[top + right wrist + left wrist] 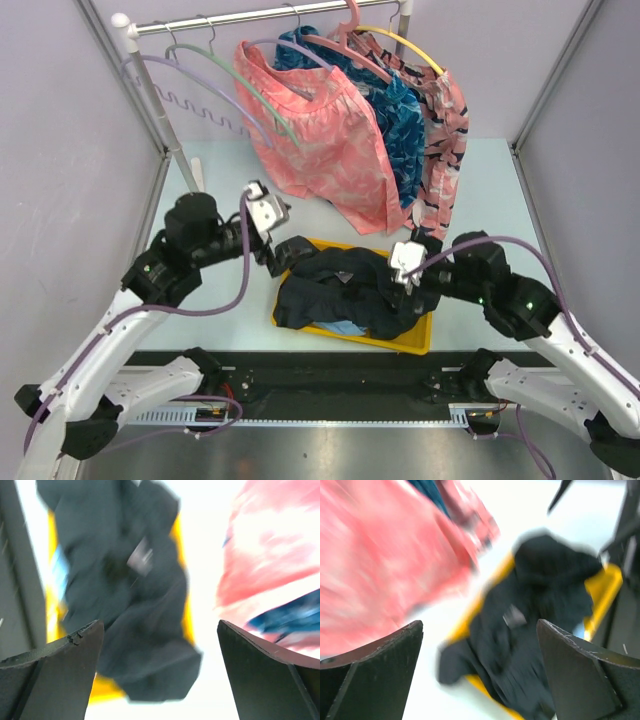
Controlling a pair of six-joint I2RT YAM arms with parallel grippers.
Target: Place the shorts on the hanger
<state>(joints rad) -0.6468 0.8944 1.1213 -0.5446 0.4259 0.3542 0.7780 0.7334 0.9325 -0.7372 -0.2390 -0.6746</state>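
Observation:
The black shorts [345, 290] lie crumpled on the yellow tray [415, 340] in the middle of the table. The mint-green hanger [232, 82] hangs by its hook on the rail at the back left, bare. My left gripper [288, 252] is open and empty at the tray's far left corner, above one edge of the shorts [545, 595]. My right gripper [402, 288] is open and empty over the right side of the shorts [125, 580]. Both wrist views are blurred; in each the shorts lie beyond the open fingers [385, 655] [260, 655].
A lavender hanger with a wavy bar [190, 100] hangs left of the mint one. Pink patterned shorts [320, 140], a blue garment [400, 120] and a pink striped garment [445, 130] hang behind the tray. A light blue cloth [345, 327] peeks out from under the shorts. The rack pole [160, 110] stands at the left.

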